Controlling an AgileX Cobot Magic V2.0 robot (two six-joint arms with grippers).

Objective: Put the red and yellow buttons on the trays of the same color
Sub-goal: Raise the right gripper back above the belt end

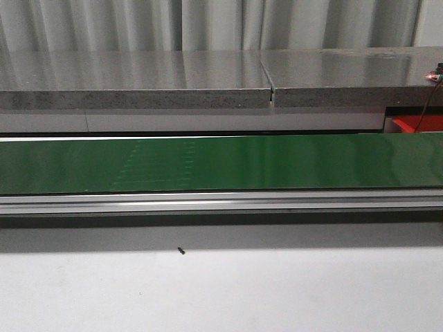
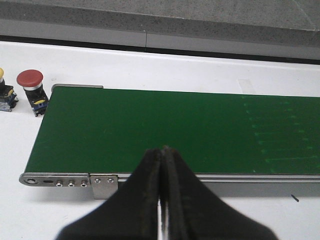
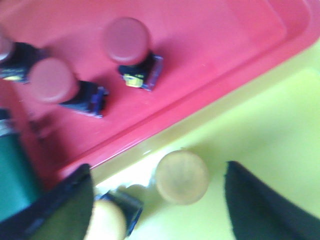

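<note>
In the right wrist view my right gripper (image 3: 157, 172) hangs open over the yellow tray (image 3: 270, 125). One yellow button (image 3: 182, 176) stands free between its fingers, touching neither. A second yellow button (image 3: 107, 220) lies by one finger. The adjoining red tray (image 3: 215, 35) holds three red buttons (image 3: 126, 40), (image 3: 52, 80), (image 3: 5, 47). In the left wrist view my left gripper (image 2: 162, 150) is shut and empty above the near rail of the green belt (image 2: 150, 130). A red button (image 2: 31, 80) and a partly cut-off yellow button (image 2: 2, 82) stand on the white table beyond the belt's end.
The front view shows the green conveyor belt (image 1: 221, 162) with its metal rail (image 1: 221, 202), a grey stone ledge (image 1: 138, 79) behind it and a corner of the red tray (image 1: 415, 123) at the far right. Neither arm shows there.
</note>
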